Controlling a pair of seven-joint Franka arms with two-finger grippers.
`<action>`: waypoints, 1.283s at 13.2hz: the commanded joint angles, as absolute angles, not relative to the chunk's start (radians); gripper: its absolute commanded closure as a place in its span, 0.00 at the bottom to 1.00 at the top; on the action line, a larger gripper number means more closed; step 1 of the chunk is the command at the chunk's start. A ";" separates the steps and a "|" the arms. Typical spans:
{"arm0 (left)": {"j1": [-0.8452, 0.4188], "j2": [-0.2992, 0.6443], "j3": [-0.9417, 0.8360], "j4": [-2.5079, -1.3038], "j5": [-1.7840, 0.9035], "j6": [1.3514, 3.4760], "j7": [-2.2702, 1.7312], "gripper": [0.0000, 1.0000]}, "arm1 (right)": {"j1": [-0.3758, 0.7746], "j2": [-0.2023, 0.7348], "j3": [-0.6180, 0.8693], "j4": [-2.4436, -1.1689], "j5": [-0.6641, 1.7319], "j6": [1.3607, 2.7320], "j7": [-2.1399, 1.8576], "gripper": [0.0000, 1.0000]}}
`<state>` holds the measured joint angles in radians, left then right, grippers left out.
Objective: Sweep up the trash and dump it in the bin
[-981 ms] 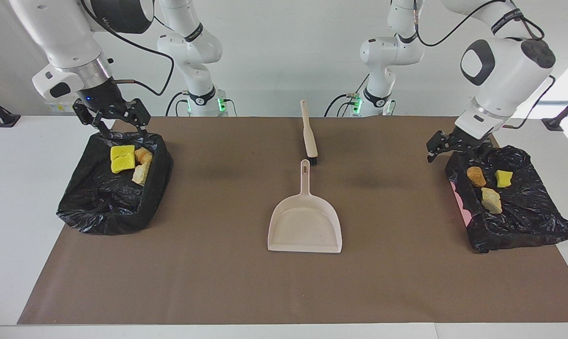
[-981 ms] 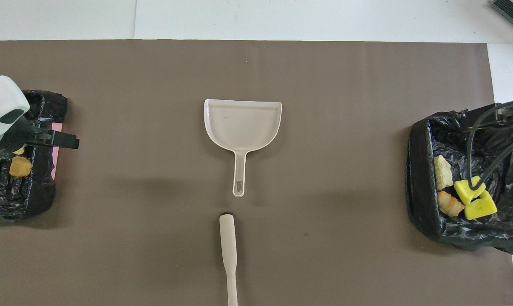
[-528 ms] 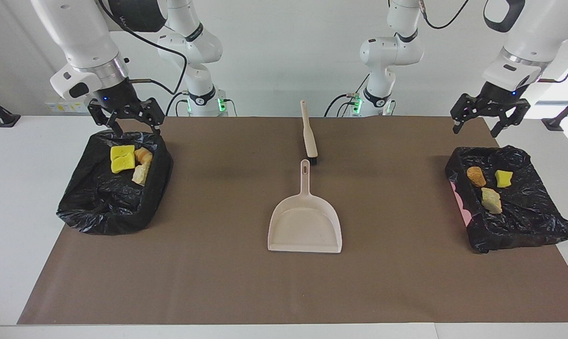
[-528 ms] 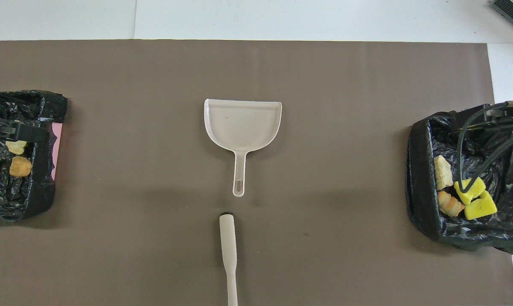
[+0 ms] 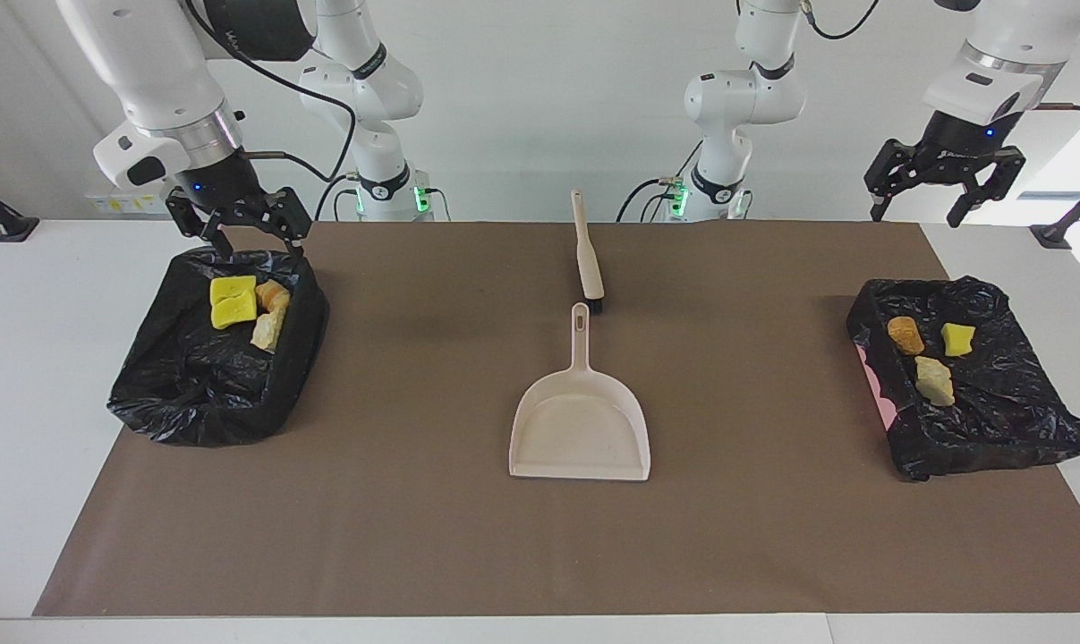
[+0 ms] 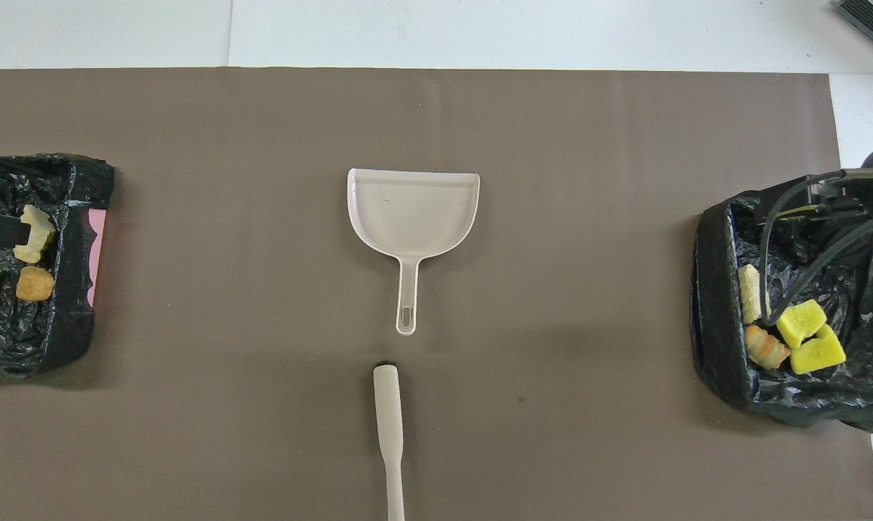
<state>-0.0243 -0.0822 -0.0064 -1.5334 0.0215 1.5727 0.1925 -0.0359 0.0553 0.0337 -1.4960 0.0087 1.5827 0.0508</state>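
Note:
The trash lies in two black-bagged bins. The bin [image 5: 191, 411] [image 6: 718, 362] at the right arm's end holds yellow sponge chunks [image 5: 233, 301] [image 6: 805, 322], an orange-brown lump [image 5: 274, 293] and a pale lump [image 5: 267, 333]. My right gripper [image 5: 253, 241] hangs open high over that bin. The bin [image 5: 996, 438] [image 6: 67, 340] at the left arm's end holds an orange-brown lump [image 5: 905, 334], a yellow chunk [image 5: 958, 338] and a pale beige lump [image 5: 935, 381]. My left gripper [image 5: 915, 213] is open, raised high over the table by that bin.
A beige dustpan [image 5: 580, 429] [image 6: 413, 213] lies mid-table, its handle pointing toward the robots. A beige brush [image 5: 588, 259] [image 6: 388, 412] lies in line with it, nearer to the robots. A brown mat [image 5: 414, 537] covers the table.
My left gripper has risen from the bin's rim, almost straight up. My right gripper shifted a little toward the table's middle.

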 commanded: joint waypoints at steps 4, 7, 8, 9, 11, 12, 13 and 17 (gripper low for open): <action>-0.032 -0.098 -0.003 -1.562 -0.029 1.551 0.161 0.00 | -0.049 0.043 0.041 -1.505 0.009 1.548 0.067 0.00; -0.029 -0.100 -0.002 -1.562 -0.026 1.491 0.156 0.00 | -0.052 0.041 0.041 -1.505 0.011 1.542 0.067 0.00; -0.029 -0.100 -0.002 -1.562 -0.026 1.494 0.155 0.00 | -0.052 0.041 0.041 -1.505 0.011 1.542 0.067 0.00; -0.029 -0.100 -0.002 -1.562 -0.026 1.494 0.155 0.00 | -0.052 0.041 0.041 -1.505 0.011 1.542 0.066 0.00; -0.025 -0.101 -0.002 -1.565 -0.026 1.494 0.158 0.00 | -0.054 0.041 0.041 -1.505 0.011 1.542 0.066 0.00; -0.025 -0.104 -0.002 -1.563 -0.026 1.496 0.158 0.00 | -0.054 0.041 0.041 -1.505 0.011 1.542 0.066 0.00; -0.025 -0.104 -0.002 -1.563 -0.026 1.494 0.156 0.00 | -0.054 0.041 0.041 -1.506 0.011 1.542 0.064 0.00; -0.021 -0.103 -0.002 -1.560 -0.023 1.491 0.160 0.00 | -0.055 0.041 0.040 -1.506 0.011 1.542 0.063 0.00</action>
